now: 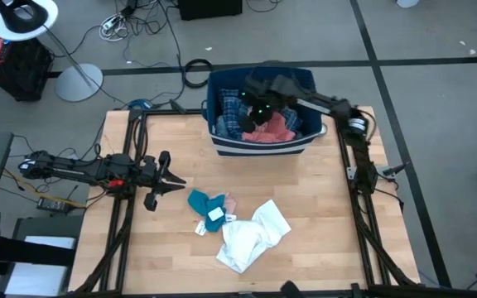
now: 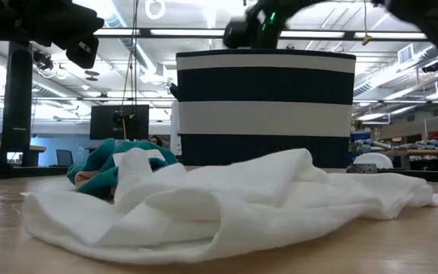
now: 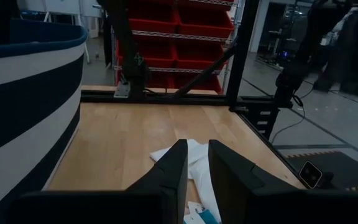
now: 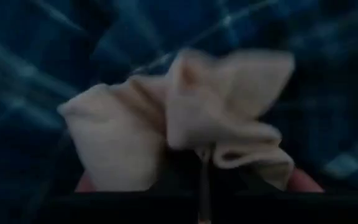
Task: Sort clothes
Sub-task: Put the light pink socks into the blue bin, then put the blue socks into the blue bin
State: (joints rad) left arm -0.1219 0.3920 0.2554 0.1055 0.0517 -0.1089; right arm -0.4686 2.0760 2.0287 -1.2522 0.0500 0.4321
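- Over the dark blue fabric bin with a white stripe (image 1: 262, 142) at the table's far edge, the right gripper (image 1: 257, 110) hung with its fingers pinched together on a pale fabric garment (image 4: 185, 118), above the blue-white plaid shirt (image 1: 232, 116) and salmon pink cloth (image 1: 276, 130) inside.
- Near the table's left side, the left gripper (image 1: 172, 176) hovered with jaws slightly apart, holding nothing.
- On the wooden table (image 1: 156, 248) lay a crumpled white garment (image 1: 251, 236) touching a small teal garment (image 1: 204, 204).
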